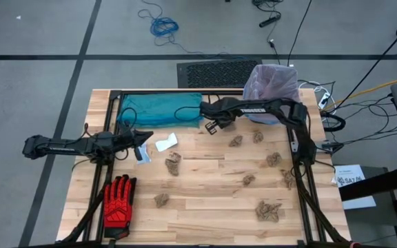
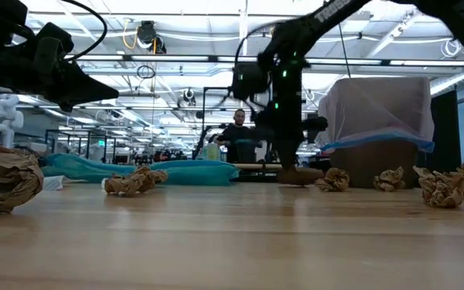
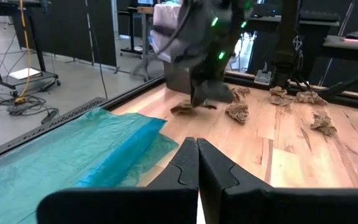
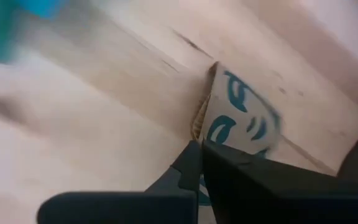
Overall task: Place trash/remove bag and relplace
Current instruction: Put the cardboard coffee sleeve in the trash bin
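Several crumpled tan paper wads of trash (image 1: 174,164) lie about the wooden table (image 1: 205,213), with a white scrap (image 1: 165,142) near the left arm. The pale pink bag (image 1: 273,83) lines a bin at the far right corner. My right gripper (image 1: 212,126) points steeply down beside the teal bag (image 1: 160,109), shut on a flat tan paper piece with teal print (image 4: 241,115). My left gripper (image 1: 147,136) hovers shut at the table's left, with nothing in it. My right gripper pinches the tan printed piece by its near edge (image 4: 202,129) between its two fingers, coming from above and pointing steeply down. In the low view the piece (image 2: 298,175) lies at table level under the fingers.
A red-and-black glove (image 1: 119,200) lies at the near left. The teal bag is spread flat along the far edge. The bin with the bag stands behind the wads at the right. A person stands in the room beyond the table (image 2: 238,137).
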Motion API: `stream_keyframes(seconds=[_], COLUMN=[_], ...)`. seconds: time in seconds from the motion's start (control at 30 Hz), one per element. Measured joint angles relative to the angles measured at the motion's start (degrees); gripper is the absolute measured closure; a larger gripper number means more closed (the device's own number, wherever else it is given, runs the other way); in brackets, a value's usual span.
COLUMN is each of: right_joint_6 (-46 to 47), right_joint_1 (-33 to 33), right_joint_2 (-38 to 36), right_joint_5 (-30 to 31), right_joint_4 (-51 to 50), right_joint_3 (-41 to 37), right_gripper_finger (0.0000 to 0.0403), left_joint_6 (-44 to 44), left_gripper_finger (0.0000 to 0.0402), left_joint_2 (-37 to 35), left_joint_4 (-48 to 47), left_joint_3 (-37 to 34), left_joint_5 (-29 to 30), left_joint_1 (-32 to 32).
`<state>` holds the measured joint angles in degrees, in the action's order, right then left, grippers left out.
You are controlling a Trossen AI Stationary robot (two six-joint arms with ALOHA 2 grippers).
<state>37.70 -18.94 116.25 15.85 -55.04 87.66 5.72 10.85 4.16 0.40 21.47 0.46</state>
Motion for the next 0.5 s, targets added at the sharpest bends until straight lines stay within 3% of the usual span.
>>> stream_keyframes(seconds=[0.3,0.5], right_joint_6=[3.39,5.60], right_joint_1=[4.22,5.22], right_joint_2=[-17.28,-31.09], right_joint_5=[-1.07,6.25], right_joint_4=[1.70,7.32], right_joint_3=[0.00,0.00], right_gripper_finger=[0.0403,0.0403], left_joint_6=[0.02,0.04], left_gripper_finger=[0.0401,0.0401], left_joint_2=[-0.02,0.00], left_joint_4=[4.21,4.54], left_joint_3=[-0.01,-0.01], left_joint_5=[-0.14,1.52], left_joint_1=[0.00,0.42])
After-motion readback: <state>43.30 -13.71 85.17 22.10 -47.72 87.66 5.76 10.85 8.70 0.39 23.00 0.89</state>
